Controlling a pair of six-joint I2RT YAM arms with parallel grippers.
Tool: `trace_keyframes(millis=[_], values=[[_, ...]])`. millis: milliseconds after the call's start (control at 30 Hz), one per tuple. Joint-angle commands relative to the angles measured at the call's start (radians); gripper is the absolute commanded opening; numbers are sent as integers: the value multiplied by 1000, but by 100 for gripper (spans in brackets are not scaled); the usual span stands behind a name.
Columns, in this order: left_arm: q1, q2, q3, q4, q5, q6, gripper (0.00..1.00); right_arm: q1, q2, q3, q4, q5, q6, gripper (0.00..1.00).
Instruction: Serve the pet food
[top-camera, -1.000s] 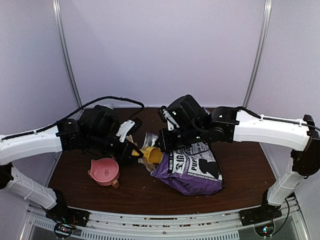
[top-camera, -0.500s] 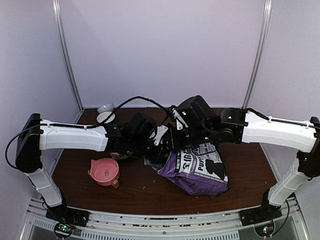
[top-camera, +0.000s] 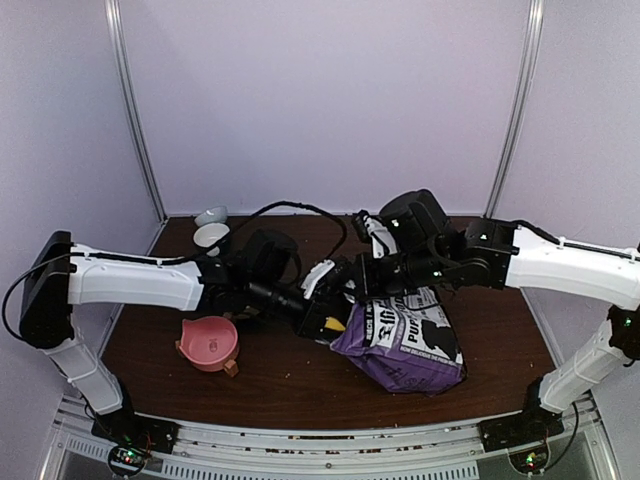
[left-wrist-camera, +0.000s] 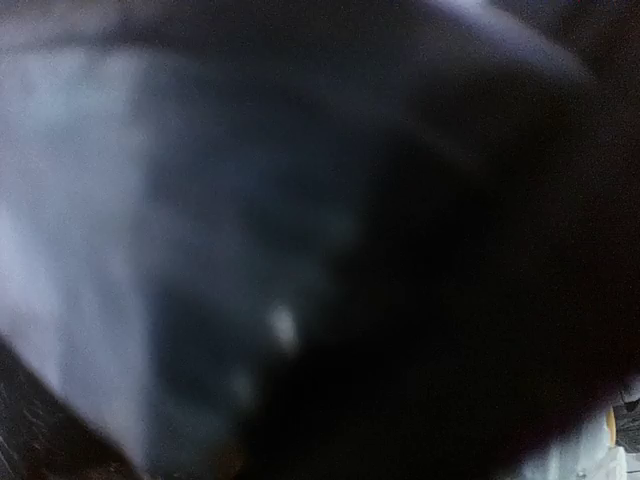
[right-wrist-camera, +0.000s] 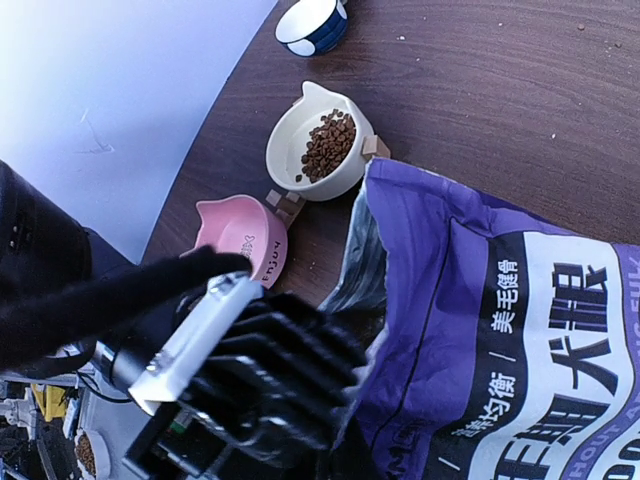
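Pet food lies as a small brown heap in a cream cat-eared bowl on the left side of the table. A purple-and-white bag lies at centre right, its mouth facing left. My right gripper is shut on the bag's upper edge. My left gripper reaches into the bag's mouth, shut on a yellow scoop of which only a sliver shows. The left wrist view is dark and blurred. The left arm's black wrist hides my right fingers in the right wrist view.
A pink cat-eared bowl stands at front left, with nothing in it. A small blue-and-white bowl sits behind the cream bowl at the back left. Purple walls close in the table.
My left arm has swung right from beside the pink bowl to the bag's mouth, carrying the yellow scoop. My right gripper and the bag have shifted a little to the right.
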Motion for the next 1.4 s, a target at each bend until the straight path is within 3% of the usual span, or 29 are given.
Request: trace_keyframes(millis=[0,467,633,767,1367], values=[[25,-83,-87,159,156,-97,0,-22,-65,-13,70,25,10,0],[201,-359,-354,373,168,-544,0,-51,-112,-37,58,40,13,0],[235,-441,-379,298,116,-603,0,-54,-125,-40,56,47,15,0],[272,-489,-453,409,136,-700,0,-55,-134,-43,54,52,15,0],[333,-630,-501,422,194,-722,0,-68,-159,-61,67,52,34,0]])
